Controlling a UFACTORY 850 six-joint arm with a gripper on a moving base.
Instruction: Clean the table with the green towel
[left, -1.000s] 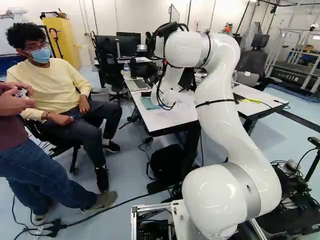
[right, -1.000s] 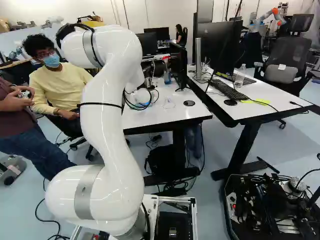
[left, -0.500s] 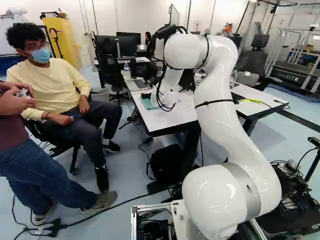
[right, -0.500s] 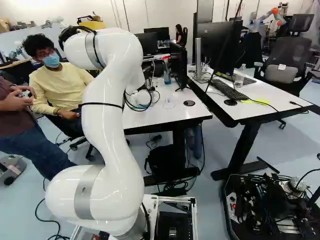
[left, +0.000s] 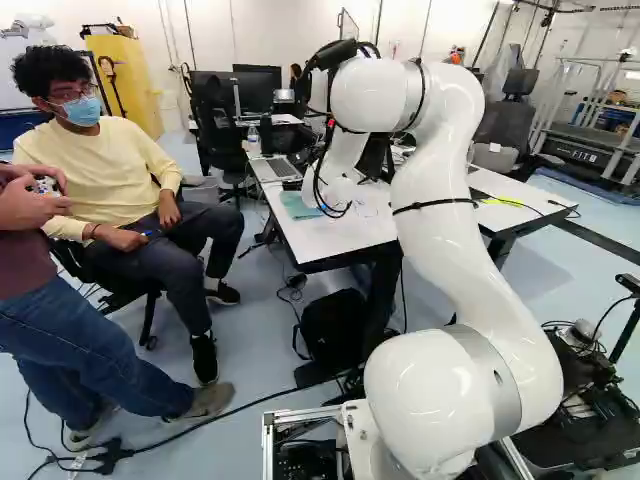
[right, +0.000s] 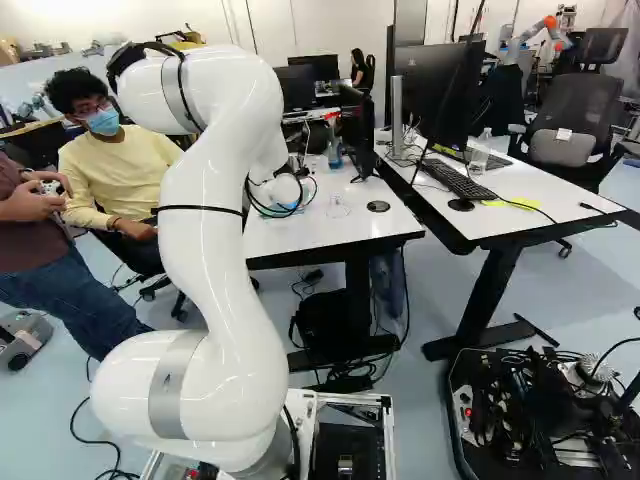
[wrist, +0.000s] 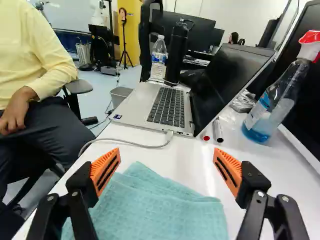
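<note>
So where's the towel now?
In the wrist view the towel lies on the table under the open end effector, this side of the laptop; the left base view shows it near the table's left edge.

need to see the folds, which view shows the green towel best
Wrist view: the green towel is close, layers and weave clear. The left base view shows a small patch beside the arm; right base view, none discernible.

Rises as a glossy white jointed arm (left: 435, 215) from the lowest joint at the foot of both base views, bends over at the top and drops ahead to a rounded white wrist (left: 330, 190). Ends in a black two-fingered tool (left: 293, 185), spread wide, with ribbed orange pads (wrist: 106, 171) well apart.
</note>
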